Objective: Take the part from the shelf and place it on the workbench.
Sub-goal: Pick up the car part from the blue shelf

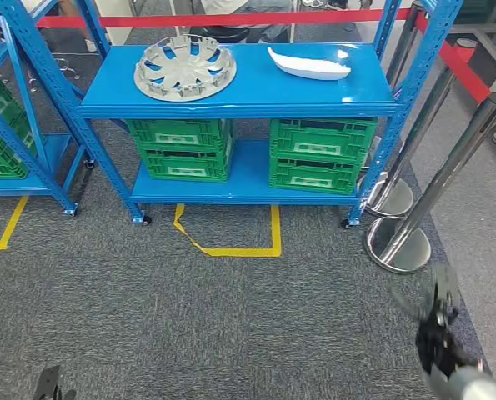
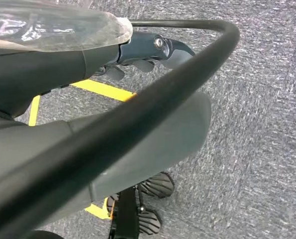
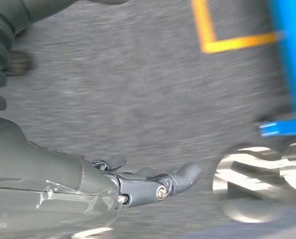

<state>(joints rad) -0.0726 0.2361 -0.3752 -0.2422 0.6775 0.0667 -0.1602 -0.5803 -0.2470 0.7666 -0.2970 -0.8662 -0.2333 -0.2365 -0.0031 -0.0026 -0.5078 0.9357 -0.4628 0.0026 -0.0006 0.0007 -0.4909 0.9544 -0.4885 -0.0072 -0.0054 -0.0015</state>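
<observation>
Ahead, blue shelf (image 1: 245, 87) on grey carpet (image 1: 232, 325), yellow floor tape (image 1: 232, 248), right hand (image 1: 443, 333) seemingly empty, fingers apart.

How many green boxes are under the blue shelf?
4 under the middle shelf: two green boxes on the left, two green boxes on the right. More green boxes sit in the next shelf, partly cut off.

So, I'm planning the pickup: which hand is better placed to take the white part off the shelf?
Right, probably. The white part lies toward the shelf's right end, and the right hand is empty; the left hand hangs low.
</observation>
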